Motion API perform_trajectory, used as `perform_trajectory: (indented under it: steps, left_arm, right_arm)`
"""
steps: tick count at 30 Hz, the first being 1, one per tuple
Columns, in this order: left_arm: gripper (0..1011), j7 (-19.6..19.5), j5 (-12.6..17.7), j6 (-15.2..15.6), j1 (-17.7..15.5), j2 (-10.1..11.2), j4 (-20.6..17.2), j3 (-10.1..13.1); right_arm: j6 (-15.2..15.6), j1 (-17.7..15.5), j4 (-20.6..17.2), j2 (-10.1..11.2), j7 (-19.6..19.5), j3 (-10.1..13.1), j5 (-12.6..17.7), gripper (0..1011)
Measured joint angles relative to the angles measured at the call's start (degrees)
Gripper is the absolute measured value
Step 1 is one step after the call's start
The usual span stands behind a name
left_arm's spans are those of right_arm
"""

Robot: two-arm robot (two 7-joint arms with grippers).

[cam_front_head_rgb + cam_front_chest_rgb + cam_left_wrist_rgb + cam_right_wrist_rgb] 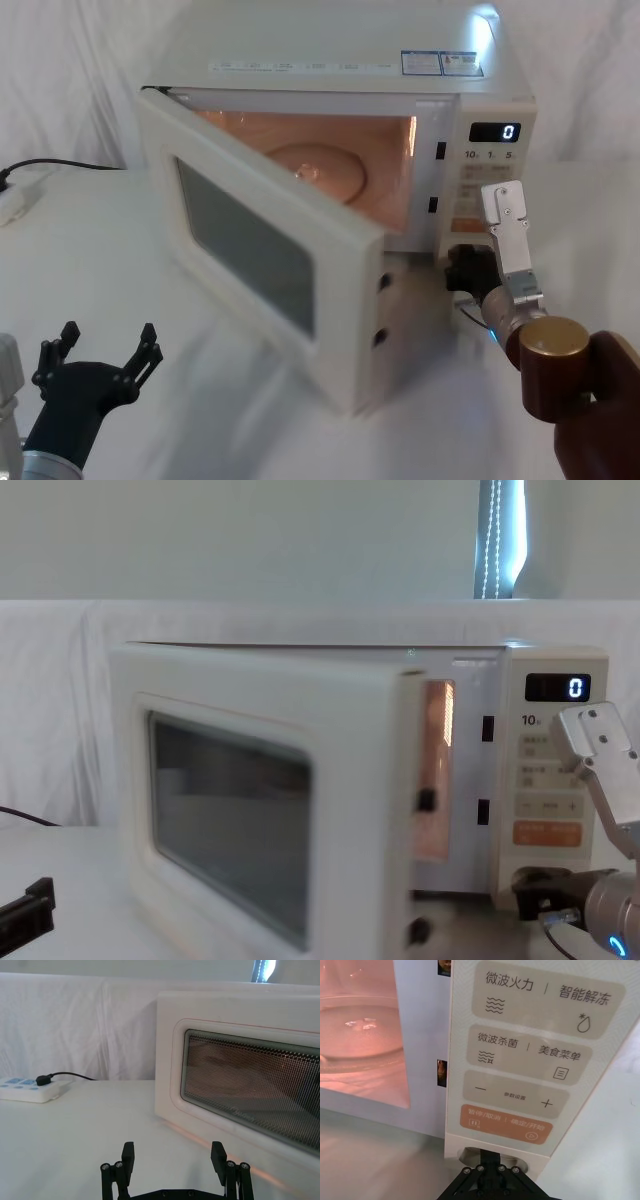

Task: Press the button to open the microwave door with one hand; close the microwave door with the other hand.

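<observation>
Overhead, the microwave door (265, 255) is standing swung wide from the microwave (400, 80), the lit cavity showing, so the opening step appears done. The right gripper (466, 268) is sitting at the panel's base. Seen from the left wrist, the left gripper (172, 1160) is hovering spread apart, near the door's outer face, apart from it. Seen from the right wrist, that gripper's tip is meeting the button (492, 1156); its jaw state cannot be told. From the chest, closing is remaining.
</observation>
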Motion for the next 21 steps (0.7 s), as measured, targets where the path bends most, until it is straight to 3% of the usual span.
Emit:
perform_trajectory:
  steps: [21]
  left_arm:
    - [1005,0.0,0.0,0.0,0.0,0.0,0.0,0.0]
  right_arm:
    - [2.5,-5.9,-9.8,1.1,2.3,-0.7,0.5,0]
